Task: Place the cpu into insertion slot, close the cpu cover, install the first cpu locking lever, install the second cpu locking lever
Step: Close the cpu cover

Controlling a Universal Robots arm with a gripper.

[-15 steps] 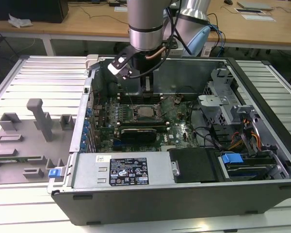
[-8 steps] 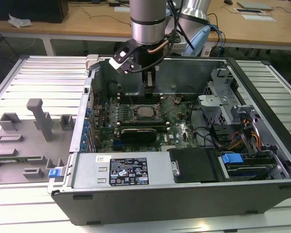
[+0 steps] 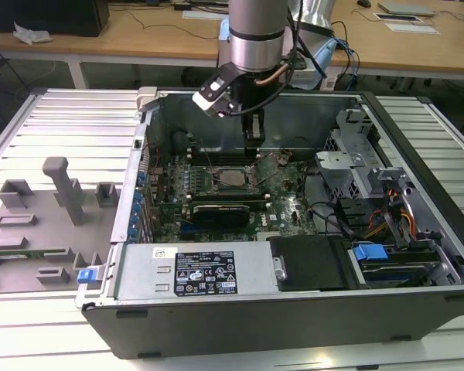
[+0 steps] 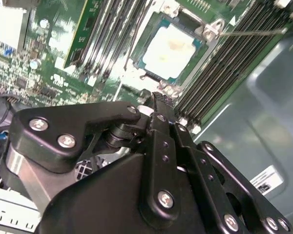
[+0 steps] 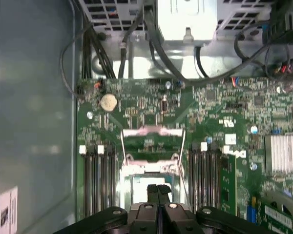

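The cpu (image 3: pixel 233 178) lies flat in the insertion slot (image 3: pixel 216 181) on the green board, its silver top (image 4: pixel 170 48) facing up. The cpu cover (image 5: pixel 152 131) stands swung open at the slot's far side, and the board shows through its opening. Thin wire locking levers (image 5: pixel 183 146) run along both sides of the cover, and one lever (image 4: pixel 249 33) sticks out past the memory slots. My gripper (image 5: pixel 158 191) hangs just above the slot's near edge, shut, with nothing between its fingers (image 4: pixel 156 105). Its fingertips hide part of the cpu (image 5: pixel 142 183) in the first wrist view.
The open computer case (image 3: pixel 240 309) surrounds the board with tall metal walls. Memory slots (image 5: pixel 100 180) flank the socket on both sides. A drive cage (image 3: pixel 352 162) and cables (image 3: pixel 332 220) sit at the exterior view's right. A grey fixture plate (image 3: pixel 46 216) lies outside the case.
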